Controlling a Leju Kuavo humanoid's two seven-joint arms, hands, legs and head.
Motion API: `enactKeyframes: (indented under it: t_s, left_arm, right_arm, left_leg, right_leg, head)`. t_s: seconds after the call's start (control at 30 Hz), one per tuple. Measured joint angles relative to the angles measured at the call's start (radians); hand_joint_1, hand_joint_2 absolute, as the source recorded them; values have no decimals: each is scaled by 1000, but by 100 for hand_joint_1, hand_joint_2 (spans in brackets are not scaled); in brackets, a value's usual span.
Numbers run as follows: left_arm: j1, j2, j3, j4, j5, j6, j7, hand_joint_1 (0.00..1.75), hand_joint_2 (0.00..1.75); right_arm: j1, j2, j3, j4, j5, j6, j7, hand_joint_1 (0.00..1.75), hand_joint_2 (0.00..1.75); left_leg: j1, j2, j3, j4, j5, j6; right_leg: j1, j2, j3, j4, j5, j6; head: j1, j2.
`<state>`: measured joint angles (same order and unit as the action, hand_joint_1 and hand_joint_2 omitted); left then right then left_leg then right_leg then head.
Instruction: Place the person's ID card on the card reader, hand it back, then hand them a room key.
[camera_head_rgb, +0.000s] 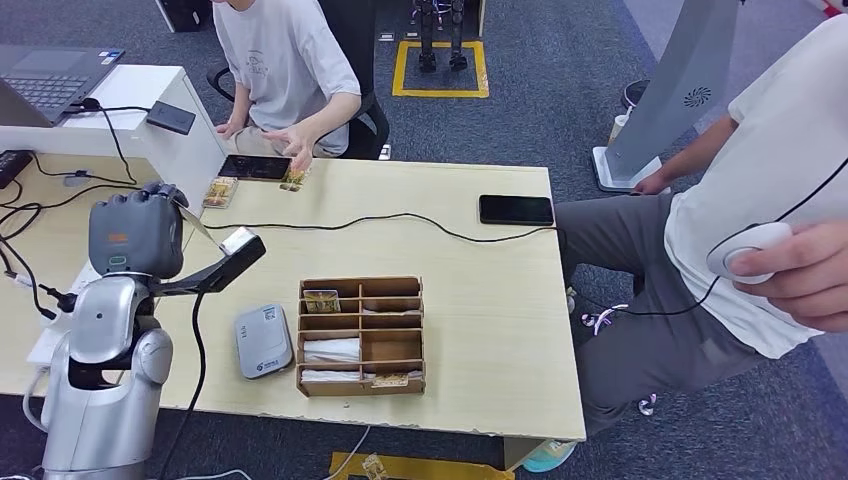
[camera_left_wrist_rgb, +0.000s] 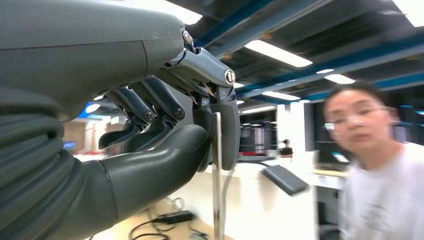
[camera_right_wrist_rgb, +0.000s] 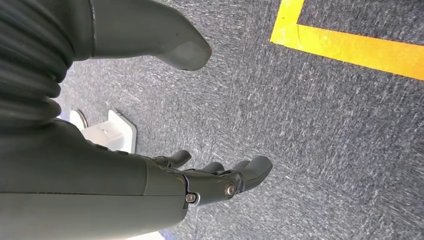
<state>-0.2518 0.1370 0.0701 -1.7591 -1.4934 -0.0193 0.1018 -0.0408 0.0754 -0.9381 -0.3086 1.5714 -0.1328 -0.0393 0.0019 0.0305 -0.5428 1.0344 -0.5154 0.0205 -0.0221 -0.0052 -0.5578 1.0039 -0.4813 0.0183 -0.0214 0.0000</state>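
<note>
Head view: the left hand (camera_head_rgb: 140, 235) is raised over the left part of the bench (camera_head_rgb: 480, 300), holding one card (camera_head_rgb: 238, 241) out toward the seated person (camera_head_rgb: 285, 60). One grey card reader (camera_head_rgb: 263, 341) lies flat on the bench just beside one wooden organizer (camera_head_rgb: 362, 336) holding several cards in its compartments. Two dark phones lie on the bench: one (camera_head_rgb: 255, 167) at the far edge by the seated person's hand, one (camera_head_rgb: 516, 210) near the right edge. A second person (camera_head_rgb: 760, 200) sits at the right.

Left wrist view: the fingers (camera_left_wrist_rgb: 225, 130) and thumb pinch the card (camera_left_wrist_rgb: 217, 175), seen edge-on.

Right wrist view: the right hand (camera_right_wrist_rgb: 220, 180) hangs above carpet, fingers spread loosely, holding nothing.
</note>
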Motion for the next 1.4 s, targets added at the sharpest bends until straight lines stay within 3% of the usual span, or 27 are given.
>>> enactKeyframes:
  t_s: [0.23,0.8,0.87,0.9,0.97,1.03,1.4]
  left_arm:
    - [-64,-13,77,81,-2,21,66,175,175]
    - [-76,-13,84,145,-2,22,72,173,175]
    - [-77,-13,84,147,-2,22,72,158,175]
    - [-78,-14,84,147,-2,21,72,143,175]
    - [-79,-16,84,148,-2,22,70,63,175]
    - [-79,-18,84,148,-2,23,65,0,175]
    - [-59,-33,130,120,-3,130,50,0,175]
  right_arm:
    - [-2,4,19,1,0,1,0,0,175]
    - [-4,6,23,5,0,1,2,0,175]
    - [-4,6,23,5,0,1,2,0,175]
    - [-4,6,23,5,0,1,2,0,175]
    - [-4,7,23,5,0,1,2,0,175]
    - [-4,7,23,5,0,1,2,0,175]
    - [-3,10,22,5,0,11,0,0,175]
  left_leg:
    - [0,0,0,0,0,0]
    - [0,0,0,0,0,0]
    - [0,0,0,0,0,0]
    - [0,0,0,0,0,0]
    - [0,0,0,0,0,0]
    - [0,1,0,0,0,0]
    - [0,1,-1,0,0,0]
  right_leg:
    - [0,0,0,0,0,0]
    - [0,0,0,0,0,0]
    - [0,0,0,0,0,0]
    - [0,0,0,0,0,0]
    - [0,1,0,0,0,0]
    - [0,1,0,0,0,0]
    - [0,1,0,0,0,0]
  head:
    - [0,0]
    - [0,0]
    - [0,0]
    - [0,0]
    - [0,0]
    - [0,0]
    - [0,0]
